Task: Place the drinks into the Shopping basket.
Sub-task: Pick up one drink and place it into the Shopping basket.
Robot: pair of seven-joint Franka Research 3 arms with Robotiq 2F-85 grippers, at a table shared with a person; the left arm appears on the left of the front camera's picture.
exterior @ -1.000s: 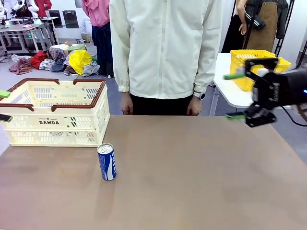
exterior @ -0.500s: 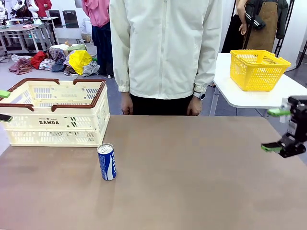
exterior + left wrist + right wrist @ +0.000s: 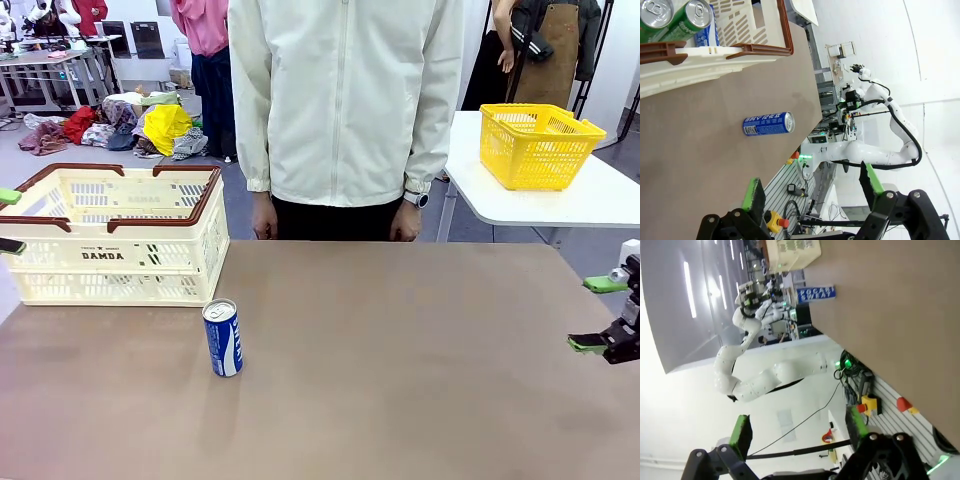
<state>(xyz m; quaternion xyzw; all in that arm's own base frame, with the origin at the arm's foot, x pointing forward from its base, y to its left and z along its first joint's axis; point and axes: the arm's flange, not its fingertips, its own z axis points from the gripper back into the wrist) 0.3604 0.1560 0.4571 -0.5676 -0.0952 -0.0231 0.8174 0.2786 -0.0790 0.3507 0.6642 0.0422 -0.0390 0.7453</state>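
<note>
A blue drink can (image 3: 222,337) stands upright on the brown table, just in front of the Shopping basket (image 3: 115,235) at the back left. In the left wrist view the same can (image 3: 768,123) shows below the basket's brown rim (image 3: 760,49). Two green cans (image 3: 670,20) and a blue one (image 3: 707,32) are inside the basket. My left gripper (image 3: 8,220) hangs open at the picture's left edge beside the basket, its fingers empty (image 3: 812,192). My right gripper (image 3: 605,313) is open and empty off the table's right edge. The right wrist view looks back across at the blue can (image 3: 816,294).
A person in a cream jacket (image 3: 345,100) stands at the table's far edge, hands down by the sides. A small yellow mesh basket (image 3: 538,143) sits on a white side table (image 3: 560,205) at the back right. Bare tabletop (image 3: 400,360) lies between the can and my right gripper.
My right gripper has swung right and down, from near the yellow basket to the table's right edge, still open. The can, basket and left gripper have not moved.
</note>
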